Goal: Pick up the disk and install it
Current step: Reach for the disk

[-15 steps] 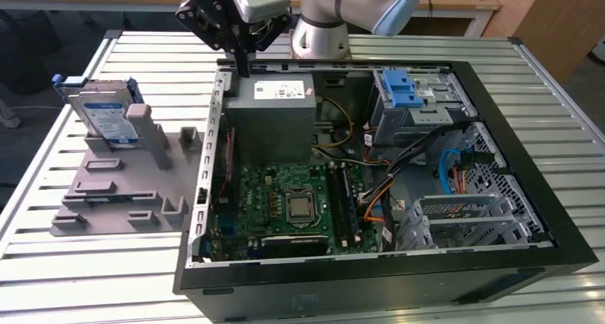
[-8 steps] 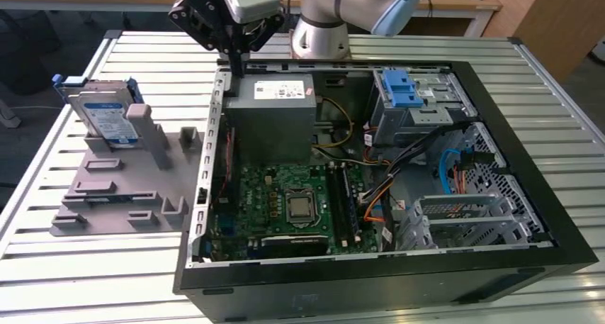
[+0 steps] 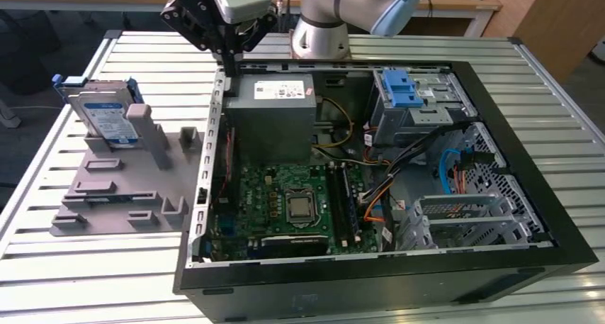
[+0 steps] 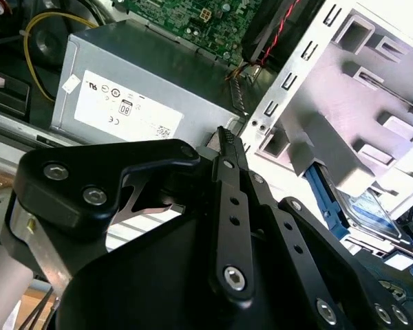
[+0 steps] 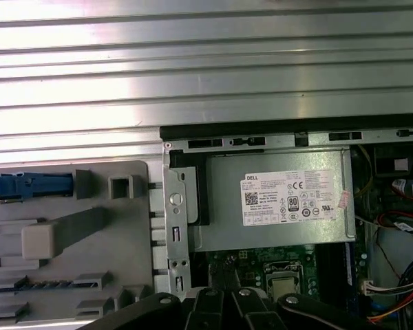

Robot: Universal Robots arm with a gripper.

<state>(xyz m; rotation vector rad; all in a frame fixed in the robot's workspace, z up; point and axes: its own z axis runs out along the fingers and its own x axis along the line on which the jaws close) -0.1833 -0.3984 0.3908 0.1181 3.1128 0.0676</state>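
Observation:
The disk [image 3: 102, 115] stands on edge in the grey fixture [image 3: 113, 189] at the exterior view's left, with its blue-and-white label showing and a blue frame round it. The first wrist view catches its blue top edge [image 5: 27, 185], and part of the disk [image 4: 361, 206] shows behind the fixture in the second wrist view. My gripper [image 3: 229, 62] hangs over the back left corner of the open computer case [image 3: 378, 281], well to the right of the disk. Its black fingers [image 4: 226, 148] meet at the tips with nothing between them.
The case lies open on a slatted metal table [image 3: 85, 281]. Inside it are a large grey box with a white sticker [image 3: 269, 118], a green motherboard [image 3: 283, 203], a drive bay with blue latches [image 3: 406, 93], a metal cage [image 3: 463, 218] and loose cables.

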